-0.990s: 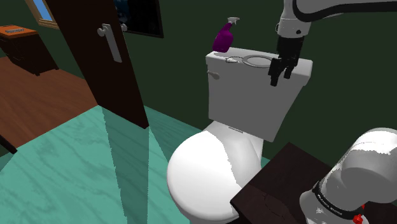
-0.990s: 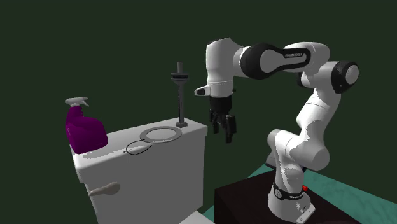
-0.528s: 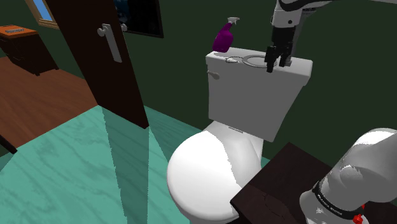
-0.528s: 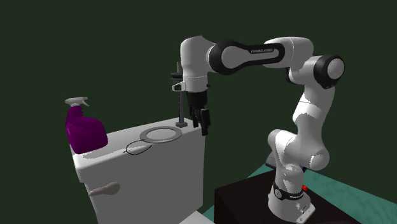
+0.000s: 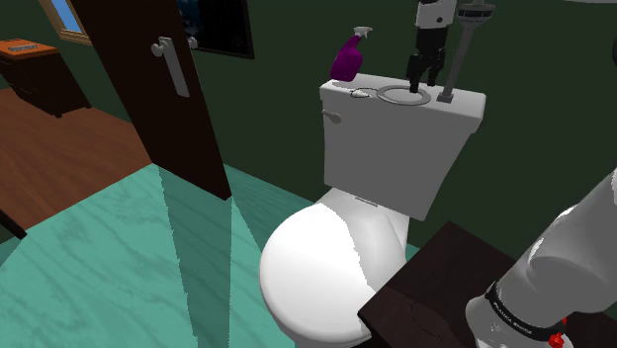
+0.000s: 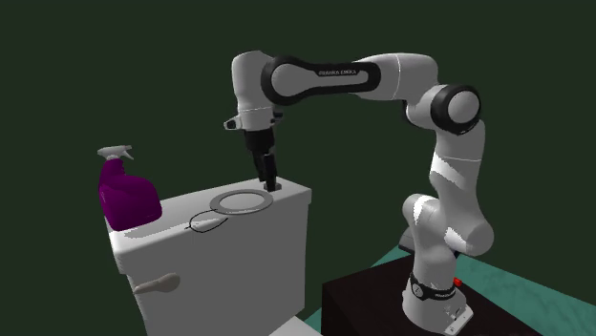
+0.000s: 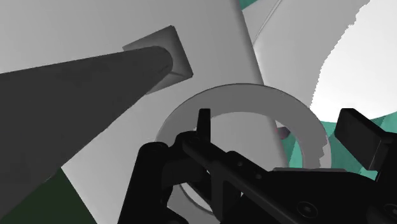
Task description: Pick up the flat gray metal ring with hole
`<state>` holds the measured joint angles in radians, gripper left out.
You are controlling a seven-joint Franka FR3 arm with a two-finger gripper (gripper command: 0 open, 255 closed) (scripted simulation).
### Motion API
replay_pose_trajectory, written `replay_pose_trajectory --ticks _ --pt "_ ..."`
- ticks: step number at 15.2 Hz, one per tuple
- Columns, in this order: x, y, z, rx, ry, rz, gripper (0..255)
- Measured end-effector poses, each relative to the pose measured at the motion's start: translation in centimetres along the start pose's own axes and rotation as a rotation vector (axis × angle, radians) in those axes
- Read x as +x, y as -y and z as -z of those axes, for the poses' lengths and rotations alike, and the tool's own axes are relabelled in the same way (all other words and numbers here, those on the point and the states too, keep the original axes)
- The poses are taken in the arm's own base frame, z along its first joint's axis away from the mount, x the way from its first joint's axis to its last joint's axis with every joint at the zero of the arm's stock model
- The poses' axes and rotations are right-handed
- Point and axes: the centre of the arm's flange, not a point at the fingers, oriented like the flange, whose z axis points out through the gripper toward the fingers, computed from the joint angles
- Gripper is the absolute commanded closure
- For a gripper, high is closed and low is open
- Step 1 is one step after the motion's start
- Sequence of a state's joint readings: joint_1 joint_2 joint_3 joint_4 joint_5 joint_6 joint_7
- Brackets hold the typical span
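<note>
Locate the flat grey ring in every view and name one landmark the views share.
Shoulder view: the flat grey ring lies on the white toilet tank lid, upper right of centre, right of the purple spray bottle.
Second exterior view: left of centre on the lid, right of the bottle.
Wrist view: a large arc just beyond the pincer.
Shared landmark: the tank lid.

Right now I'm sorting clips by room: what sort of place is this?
Most likely a bathroom: a white toilet with its tank, a purple spray bottle on the tank's lid, and a dark door.
</note>
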<state>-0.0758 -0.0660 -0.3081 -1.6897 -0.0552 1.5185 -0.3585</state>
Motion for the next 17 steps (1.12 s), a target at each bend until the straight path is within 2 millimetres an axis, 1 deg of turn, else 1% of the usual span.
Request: replay_pose_trajectory --ticks 2,3,6,7,8,9,11,16,17 --pt "1.9 -2.0 0.0 0.001 0.004 0.001 0" --pt "2.7 -3.0 0.2 0.001 0.006 0.001 0" --pt "5.8 -5.6 1.2 0.003 0.012 0.002 0" --pt "6.7 -6.4 1.6 0.003 0.014 0.002 0" --pt "7.3 -7.6 1.7 0.003 0.015 0.003 0" --pt "7.8 -8.2 1.4 0.003 0.017 0.003 0" --pt "8.3 -8.5 0.5 0.003 0.018 0.005 0" --pt "8.7 -8.5 -1.8 0.003 0.018 0.006 0" --pt "8.7 -8.6 -2.0 0.003 0.018 0.005 255"
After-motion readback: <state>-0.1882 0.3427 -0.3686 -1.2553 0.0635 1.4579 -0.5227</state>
